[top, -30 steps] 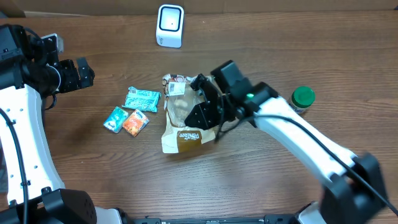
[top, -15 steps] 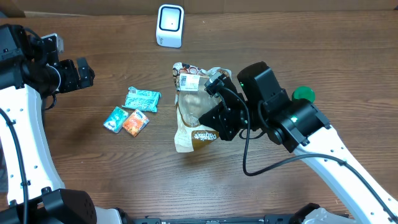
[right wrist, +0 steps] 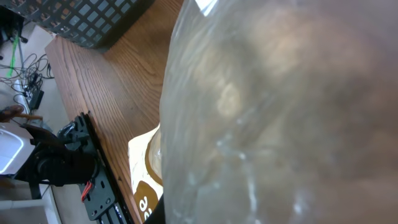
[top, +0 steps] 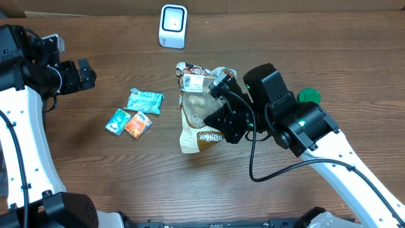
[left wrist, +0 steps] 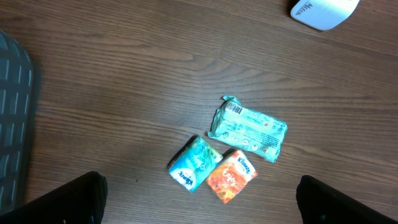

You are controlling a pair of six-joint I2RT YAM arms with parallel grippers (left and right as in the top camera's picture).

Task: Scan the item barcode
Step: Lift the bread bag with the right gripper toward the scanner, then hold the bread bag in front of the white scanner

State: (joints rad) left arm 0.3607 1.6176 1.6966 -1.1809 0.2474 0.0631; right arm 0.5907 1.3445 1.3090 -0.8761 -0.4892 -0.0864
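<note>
The bag (top: 193, 119), held up off the table near-to-far, is pinched by the right gripper (top: 217, 113), the scanner (top: 173, 25) set far-left of it; the left gripper (top: 87, 74) is spread wide.

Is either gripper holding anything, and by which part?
The right gripper is shut on the clear snack bag, pinching its side edge near mid-length. The left gripper is open and empty.

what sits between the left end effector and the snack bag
In the overhead view, three small packets: a teal wrapper, a teal tissue pack and an orange tissue pack.
</note>
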